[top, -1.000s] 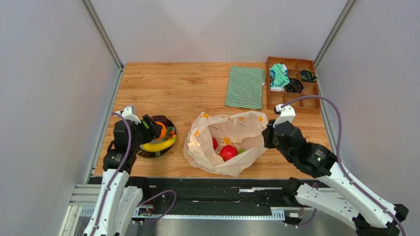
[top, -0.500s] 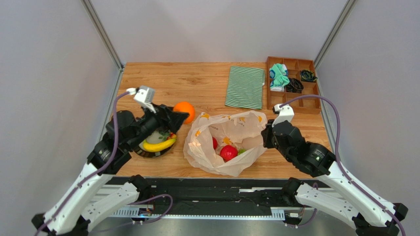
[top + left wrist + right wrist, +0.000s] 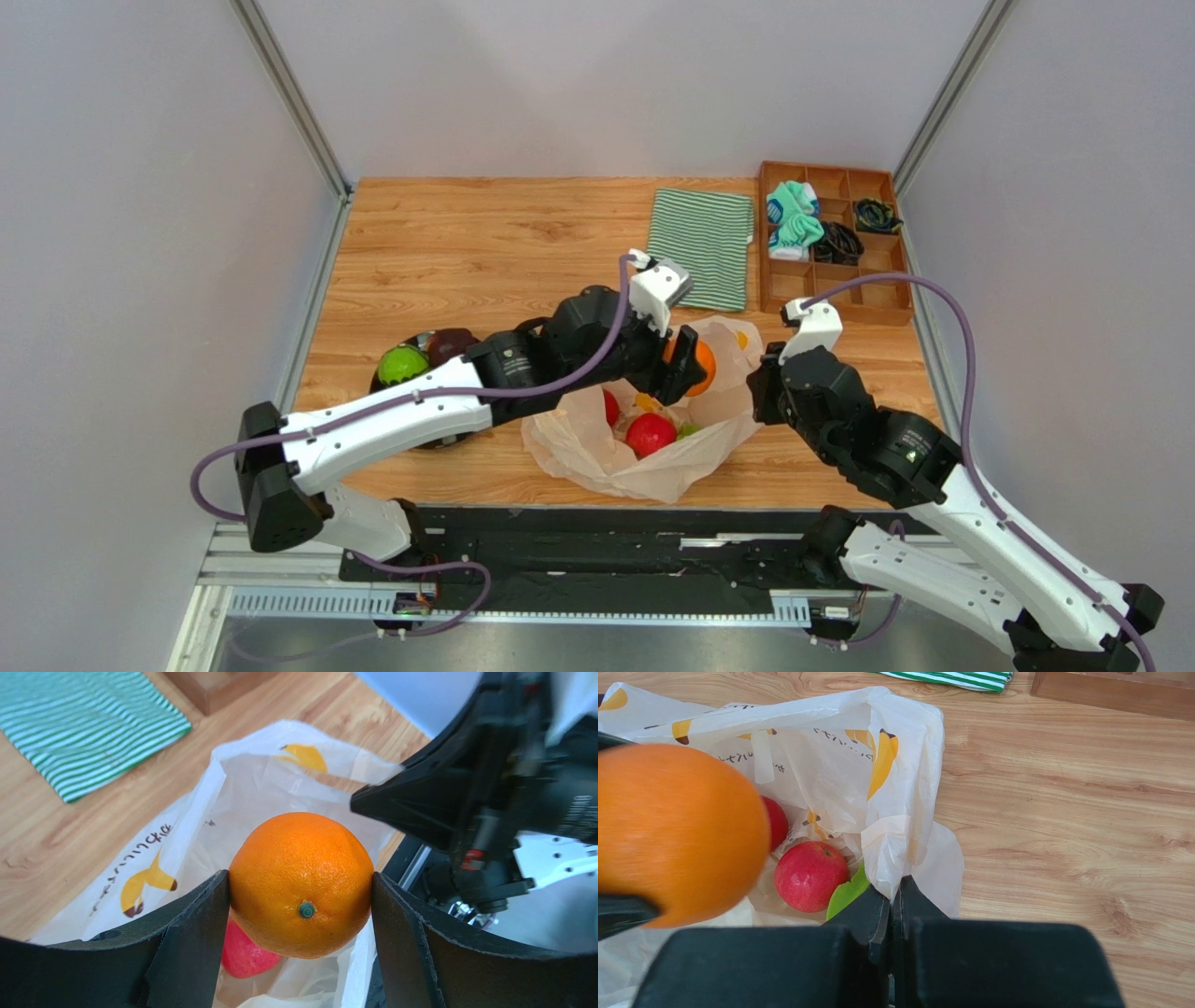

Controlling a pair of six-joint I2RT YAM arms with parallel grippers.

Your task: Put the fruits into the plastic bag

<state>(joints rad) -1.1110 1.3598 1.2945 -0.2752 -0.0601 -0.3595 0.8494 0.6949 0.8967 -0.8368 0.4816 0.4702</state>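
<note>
The left gripper clasps an orange between its 2 fingers, above the open mouth of the banana-printed plastic bag, toward its 1 o'clock side. The right gripper pinches the bag's rim at 3 o'clock. A red apple lies inside. A green round fruit sits on a dark plate at the bag's 9 o'clock.

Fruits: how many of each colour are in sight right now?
Orange: 1, the orange
Red: 2, red apple and half-hidden red fruit, in the plastic bag
Green: 2, green round fruit, green piece
Dark: 1, dark round fruit on the plate
Total: 6
</note>
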